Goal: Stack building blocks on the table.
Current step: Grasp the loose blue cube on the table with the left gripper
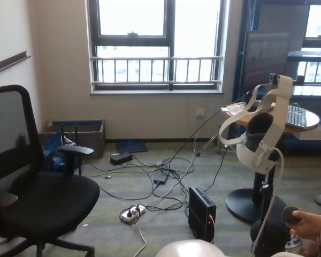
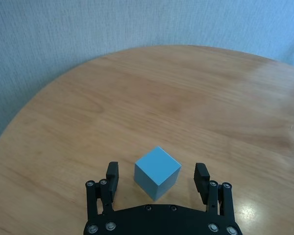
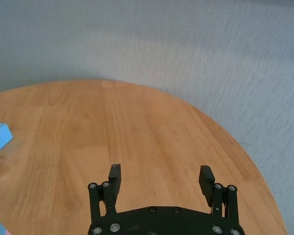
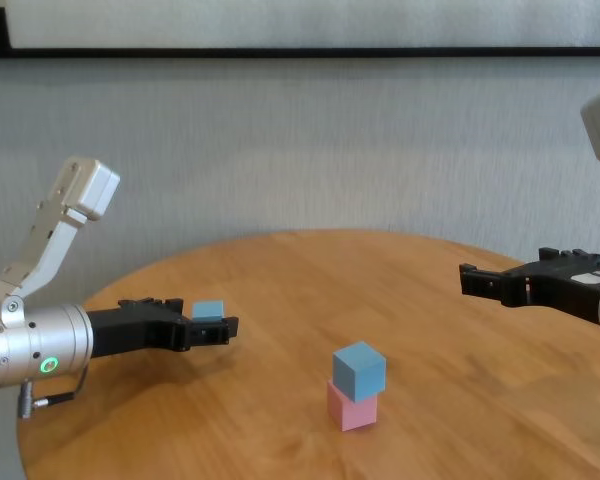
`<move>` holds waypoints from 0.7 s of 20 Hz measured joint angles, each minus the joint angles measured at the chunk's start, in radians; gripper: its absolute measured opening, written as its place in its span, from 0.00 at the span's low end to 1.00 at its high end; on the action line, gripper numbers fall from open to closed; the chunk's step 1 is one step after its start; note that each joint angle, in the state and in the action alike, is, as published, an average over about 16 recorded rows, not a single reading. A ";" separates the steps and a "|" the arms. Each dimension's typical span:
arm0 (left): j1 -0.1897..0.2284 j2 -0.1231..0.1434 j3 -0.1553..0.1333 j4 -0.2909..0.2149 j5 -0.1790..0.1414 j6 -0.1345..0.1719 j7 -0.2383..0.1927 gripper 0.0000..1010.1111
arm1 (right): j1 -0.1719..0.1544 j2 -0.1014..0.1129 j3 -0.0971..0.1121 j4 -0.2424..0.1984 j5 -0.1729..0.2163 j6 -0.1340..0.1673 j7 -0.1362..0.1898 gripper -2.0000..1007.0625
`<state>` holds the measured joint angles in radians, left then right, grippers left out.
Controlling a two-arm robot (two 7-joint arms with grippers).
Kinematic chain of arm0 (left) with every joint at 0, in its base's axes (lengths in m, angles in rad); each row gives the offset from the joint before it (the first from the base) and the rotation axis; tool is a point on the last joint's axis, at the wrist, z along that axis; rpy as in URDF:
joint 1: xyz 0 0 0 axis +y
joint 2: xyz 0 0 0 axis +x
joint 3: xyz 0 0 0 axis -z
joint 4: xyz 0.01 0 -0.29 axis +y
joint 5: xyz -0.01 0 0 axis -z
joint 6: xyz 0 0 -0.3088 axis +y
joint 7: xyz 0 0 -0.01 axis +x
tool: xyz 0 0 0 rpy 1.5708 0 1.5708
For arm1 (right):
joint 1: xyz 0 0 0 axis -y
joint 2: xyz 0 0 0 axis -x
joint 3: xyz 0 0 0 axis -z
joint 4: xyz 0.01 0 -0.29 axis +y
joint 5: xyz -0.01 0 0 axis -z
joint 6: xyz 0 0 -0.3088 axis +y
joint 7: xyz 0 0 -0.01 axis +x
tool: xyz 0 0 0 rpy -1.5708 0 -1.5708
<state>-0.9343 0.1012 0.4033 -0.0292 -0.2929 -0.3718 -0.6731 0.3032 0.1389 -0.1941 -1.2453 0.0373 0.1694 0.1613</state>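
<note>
1. I see a blue block sitting a bit turned on a pink block.
2. Another blue block sits alone on the round brown table.

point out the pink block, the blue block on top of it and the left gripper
pink block (image 4: 352, 408), chest view, front face
blue block on top (image 4: 359, 370), chest view, front face
left gripper (image 2: 157, 177), left wrist view, midway between fingertips

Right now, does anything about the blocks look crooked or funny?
A little. The blue block sits twisted on the pink block, so their corners don't line up. The other blue block sits on the table between the open left tool's fingers, unstacked.
</note>
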 joint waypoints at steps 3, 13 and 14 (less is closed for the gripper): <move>0.008 0.002 -0.009 -0.016 0.009 0.008 0.001 0.99 | 0.000 0.000 0.000 0.000 0.000 0.000 0.000 1.00; 0.085 0.036 0.002 -0.186 0.014 0.082 0.034 0.99 | 0.000 0.000 0.000 0.000 0.000 0.000 0.000 1.00; 0.095 0.040 0.004 -0.208 0.015 0.092 0.038 0.99 | 0.000 0.000 0.000 0.000 0.000 0.000 0.000 1.00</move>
<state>-0.8396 0.1413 0.4074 -0.2376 -0.2775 -0.2794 -0.6352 0.3032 0.1389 -0.1941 -1.2453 0.0373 0.1694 0.1613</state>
